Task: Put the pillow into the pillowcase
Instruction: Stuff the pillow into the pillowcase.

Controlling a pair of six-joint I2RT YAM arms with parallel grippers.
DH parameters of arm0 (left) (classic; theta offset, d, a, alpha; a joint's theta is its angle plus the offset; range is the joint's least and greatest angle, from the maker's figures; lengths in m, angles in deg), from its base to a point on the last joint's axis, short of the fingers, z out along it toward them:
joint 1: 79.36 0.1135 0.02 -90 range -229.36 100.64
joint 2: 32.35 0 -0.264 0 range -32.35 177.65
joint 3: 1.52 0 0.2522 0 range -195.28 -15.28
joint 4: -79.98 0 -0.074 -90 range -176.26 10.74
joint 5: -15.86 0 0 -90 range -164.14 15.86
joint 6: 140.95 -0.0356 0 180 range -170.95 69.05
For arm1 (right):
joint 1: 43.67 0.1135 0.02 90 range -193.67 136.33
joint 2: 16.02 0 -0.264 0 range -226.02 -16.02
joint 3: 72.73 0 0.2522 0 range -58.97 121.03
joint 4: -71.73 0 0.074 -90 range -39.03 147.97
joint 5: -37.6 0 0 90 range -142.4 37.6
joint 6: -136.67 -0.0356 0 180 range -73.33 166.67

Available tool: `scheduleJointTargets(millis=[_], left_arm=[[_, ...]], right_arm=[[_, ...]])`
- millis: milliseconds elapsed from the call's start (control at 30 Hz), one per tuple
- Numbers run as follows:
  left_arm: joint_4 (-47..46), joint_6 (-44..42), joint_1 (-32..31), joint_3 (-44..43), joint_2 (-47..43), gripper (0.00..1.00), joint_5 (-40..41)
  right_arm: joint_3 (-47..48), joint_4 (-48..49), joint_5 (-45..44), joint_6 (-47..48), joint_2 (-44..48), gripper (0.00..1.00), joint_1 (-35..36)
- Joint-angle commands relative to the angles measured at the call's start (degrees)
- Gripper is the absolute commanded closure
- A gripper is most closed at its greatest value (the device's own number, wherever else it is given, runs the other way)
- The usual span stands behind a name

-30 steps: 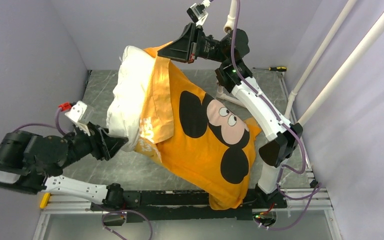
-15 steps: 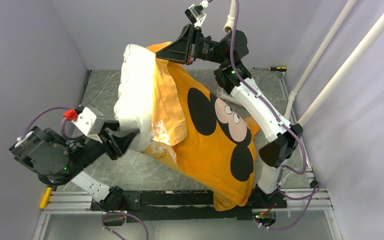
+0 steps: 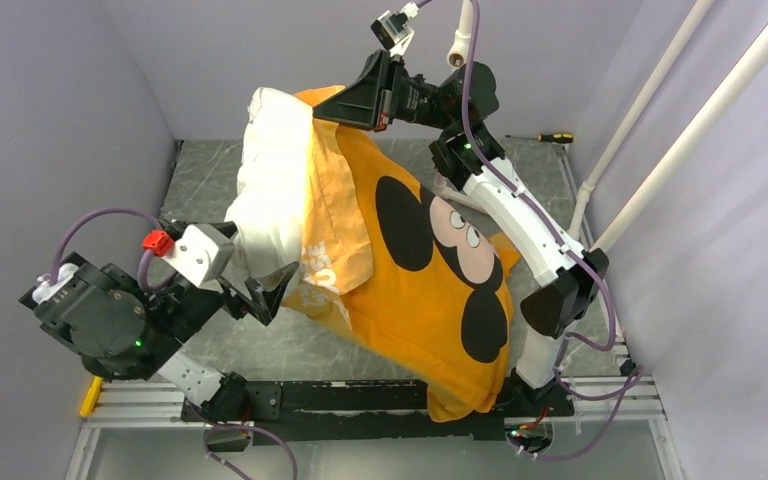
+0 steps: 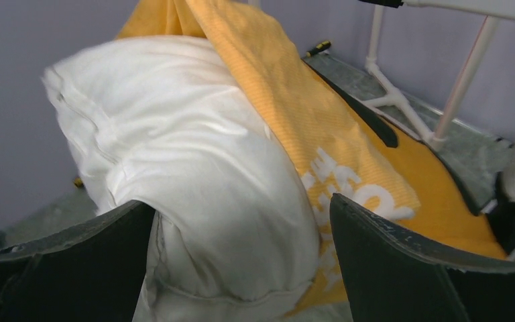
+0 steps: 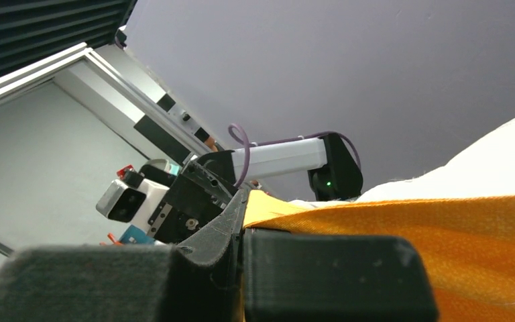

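The pillow (image 3: 265, 190) sits partly inside the pillowcase (image 3: 410, 300), its bare end out toward 10 o'clock. The right gripper (image 3: 325, 112) pinches the pillowcase's raised 12 o'clock edge. The left gripper (image 3: 278, 283), jaws spread wide, straddles the pillow's 7 o'clock corner.

Two claws: the left claw (image 3: 270, 288) and the right claw (image 3: 330, 105). One white pillow (image 3: 265, 190), its end between the left claw's fingers. One orange pillowcase (image 3: 420, 290), its edge at the right claw, printed with one mouse face (image 3: 460, 240) and two black ears (image 3: 400, 225). One screwdriver (image 3: 557, 137), well apart to the right claw's right. One small yellow piece (image 3: 89, 397) behind the left claw. One surface (image 3: 200, 170).
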Motion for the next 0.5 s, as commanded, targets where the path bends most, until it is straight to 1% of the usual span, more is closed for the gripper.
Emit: scheduleJointTargets(millis=[0,33,67,167,200,267,300,367,467], left_arm=[[-33.77,-33.52,-0.70,7.86,-6.10,0.01,2.40],[-39.84,-37.92,-0.66,9.33,-6.38,0.01,2.88],[-40.28,-38.16,-0.68,9.35,-5.90,0.01,4.01],[-20.26,-22.94,-0.69,3.33,-2.10,0.01,6.79],[-18.72,-21.81,-0.58,2.78,-1.12,0.01,6.87],[-22.96,-26.52,0.09,3.96,0.19,0.01,6.88],[-23.50,-27.56,1.65,4.20,1.00,0.01,6.80],[-22.19,-27.94,6.86,4.19,3.29,0.01,6.79],[-25.64,-33.27,15.85,6.10,5.99,0.01,5.33]], right_arm=[[-0.60,5.71,-0.43,-0.01,4.61,1.00,0.60],[-1.22,6.09,-0.48,-0.13,4.71,1.00,0.56],[-1.77,6.45,-0.52,-0.24,4.82,1.00,0.58],[-3.01,7.11,-0.52,-0.40,5.10,1.00,0.60],[-3.36,7.11,-0.54,-0.36,5.25,1.00,0.57],[-3.68,6.95,-0.32,-0.27,5.29,1.00,0.60],[-3.79,6.88,-0.21,-0.23,5.33,1.00,0.60],[-4.30,6.50,0.04,0.27,5.81,1.00,0.60],[-5.20,5.31,0.09,1.39,6.52,1.00,0.55]])
